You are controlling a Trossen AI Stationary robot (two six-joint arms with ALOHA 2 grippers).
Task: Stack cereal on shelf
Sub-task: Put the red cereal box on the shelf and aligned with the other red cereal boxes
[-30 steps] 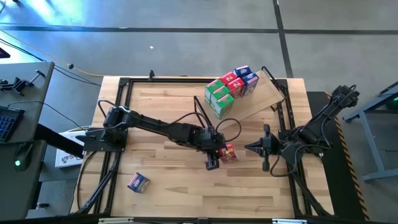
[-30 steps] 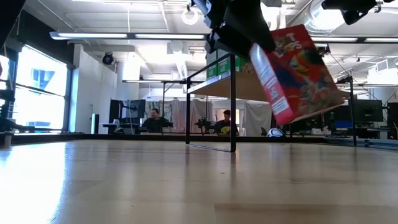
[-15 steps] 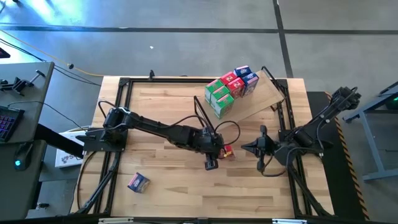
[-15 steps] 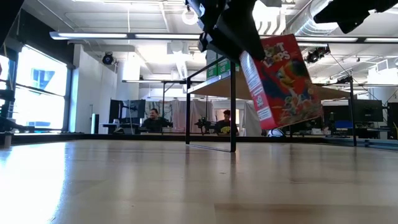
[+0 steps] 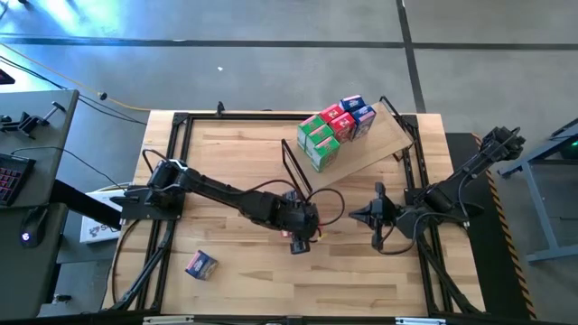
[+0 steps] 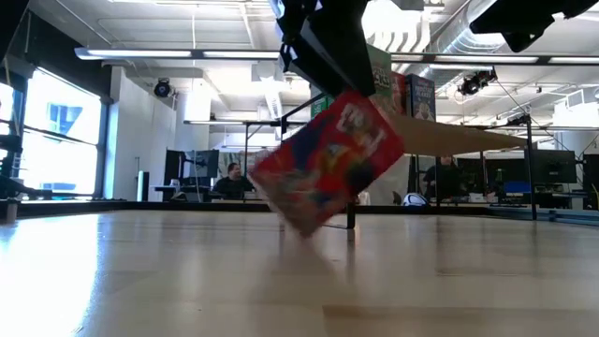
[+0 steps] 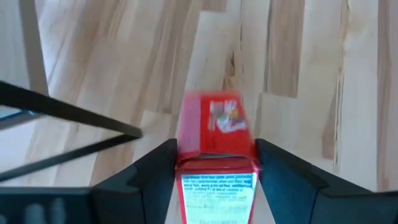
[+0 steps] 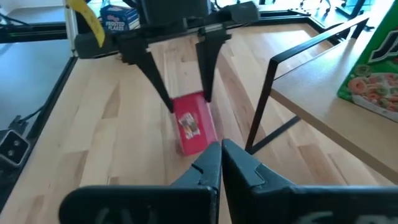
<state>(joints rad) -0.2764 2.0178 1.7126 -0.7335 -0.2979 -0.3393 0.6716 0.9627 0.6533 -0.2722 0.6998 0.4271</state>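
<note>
One red cereal box (image 8: 191,127) loose btwn left gripper (image 5: 300,242) tips, fingers spread; right gripper (image 8: 219,146), clenched empty, sits farther.

Cereal boxes and tilted shelf on the table

A small red cardboard cereal box (image 6: 326,161) with a printed front hangs tilted just above the tabletop, blurred, between two dark fingers. The light wooden board shelf (image 5: 384,140) on its thin black wire frame carries a cluster of green, red and blue cereal boxes (image 5: 331,129) at its far end. One blue cardboard box (image 5: 200,264) lies apart near the table's front.
</note>
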